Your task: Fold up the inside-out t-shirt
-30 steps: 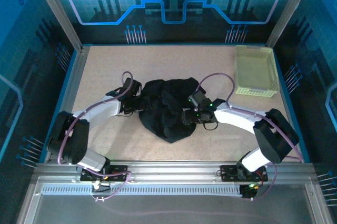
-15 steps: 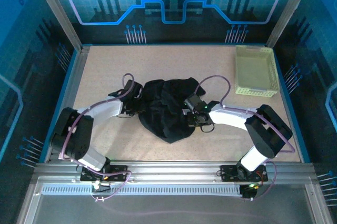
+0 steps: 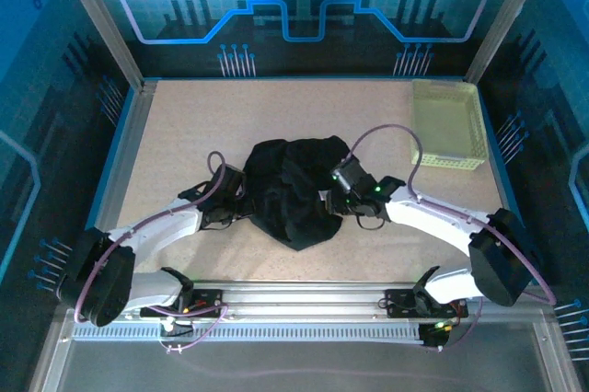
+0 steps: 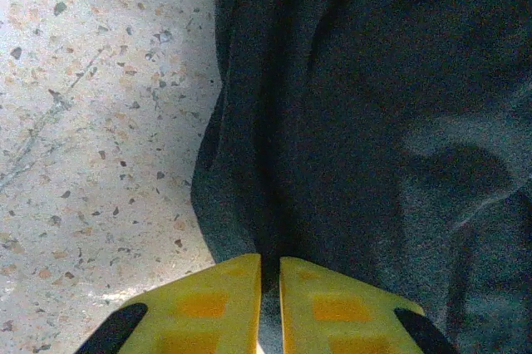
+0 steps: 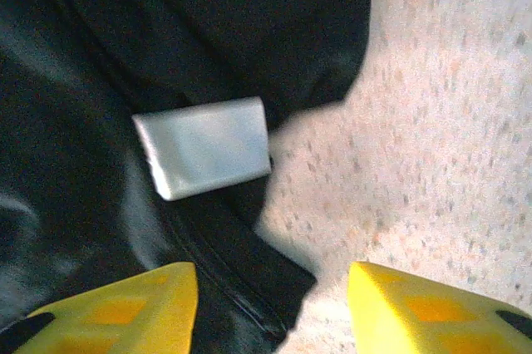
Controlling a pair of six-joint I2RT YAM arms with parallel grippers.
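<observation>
My left gripper (image 4: 270,287) sits at the left edge of the black t-shirt (image 3: 294,185). Its yellow fingers are drawn almost together, and as far as I can tell from the wrist view they pinch a fold of the cloth. The shirt lies bunched in a heap mid-table (image 3: 184,125), between my two arms. My right gripper (image 5: 270,279) is at its right edge, fingers wide apart over a seam and holding nothing, with a white label (image 5: 204,146) just ahead. The yellow-green basket (image 3: 448,123) stands in the far right corner, well apart.
</observation>
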